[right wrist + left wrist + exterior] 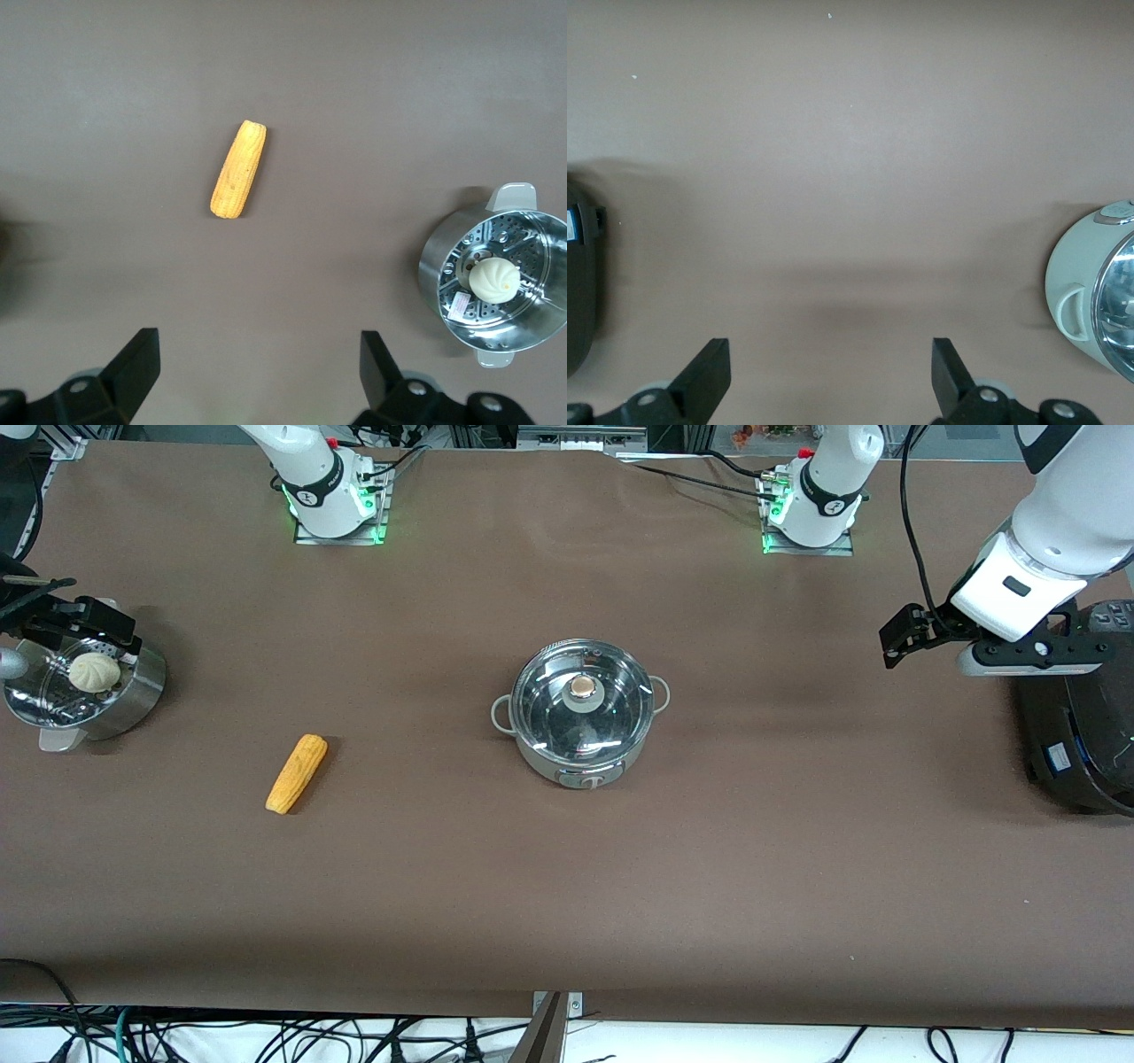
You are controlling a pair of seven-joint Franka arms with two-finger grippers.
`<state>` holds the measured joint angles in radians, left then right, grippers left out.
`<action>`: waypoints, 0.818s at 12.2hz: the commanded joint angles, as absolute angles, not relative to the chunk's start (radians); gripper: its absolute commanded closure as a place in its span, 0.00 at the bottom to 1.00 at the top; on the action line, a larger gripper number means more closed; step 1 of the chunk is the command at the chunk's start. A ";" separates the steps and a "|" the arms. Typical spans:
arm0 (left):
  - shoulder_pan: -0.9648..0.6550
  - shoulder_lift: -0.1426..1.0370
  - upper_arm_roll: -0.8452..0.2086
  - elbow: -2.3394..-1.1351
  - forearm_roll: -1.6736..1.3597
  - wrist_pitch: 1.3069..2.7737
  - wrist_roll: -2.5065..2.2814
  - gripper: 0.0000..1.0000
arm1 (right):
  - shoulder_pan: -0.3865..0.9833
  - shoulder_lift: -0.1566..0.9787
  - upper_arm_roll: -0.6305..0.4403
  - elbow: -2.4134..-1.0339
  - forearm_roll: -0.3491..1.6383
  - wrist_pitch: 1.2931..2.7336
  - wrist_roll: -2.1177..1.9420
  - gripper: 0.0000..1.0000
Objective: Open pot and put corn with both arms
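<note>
The steel pot [580, 713] stands mid-table with its glass lid [582, 701] on, knob panel toward the front camera. Its edge shows in the left wrist view [1076, 292]. The corn [297, 773] lies on the table toward the right arm's end, nearer the front camera than the pot; it also shows in the right wrist view [238, 168]. My left gripper [1032, 657] hangs open and empty [831, 372] above the table at the left arm's end. My right gripper [75, 622] hangs open and empty [260, 367] over the steamer's end.
A steel steamer vessel [133, 695] with a white bun [94, 671] stands at the right arm's end; it also shows in the right wrist view [438, 266]. A black round appliance [1081, 735] sits at the left arm's end, seen in the left wrist view [580, 283].
</note>
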<state>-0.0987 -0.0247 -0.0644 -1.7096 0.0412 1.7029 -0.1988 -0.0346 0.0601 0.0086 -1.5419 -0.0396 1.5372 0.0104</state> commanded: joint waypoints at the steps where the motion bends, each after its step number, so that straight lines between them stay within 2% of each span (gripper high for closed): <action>1: -0.107 -0.029 -0.054 -1.707 0.035 1.701 -0.207 0.00 | -0.046 0.071 0.020 -1.523 -0.051 1.540 0.002 0.00; 7: -0.107 -0.018 -0.052 -1.707 0.023 1.700 -0.210 0.00 | -0.043 0.077 0.021 -1.511 -0.049 1.532 0.011 0.00; 10: -0.109 0.015 -0.052 -1.645 0.025 1.646 -0.212 0.00 | -0.043 0.077 0.021 -1.511 -0.049 1.532 0.011 0.00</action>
<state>-0.0986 -0.0171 -0.0619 -1.7048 0.0412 1.6970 -0.2082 -0.0345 0.0634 0.0108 -1.5413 -0.0396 1.5398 0.0104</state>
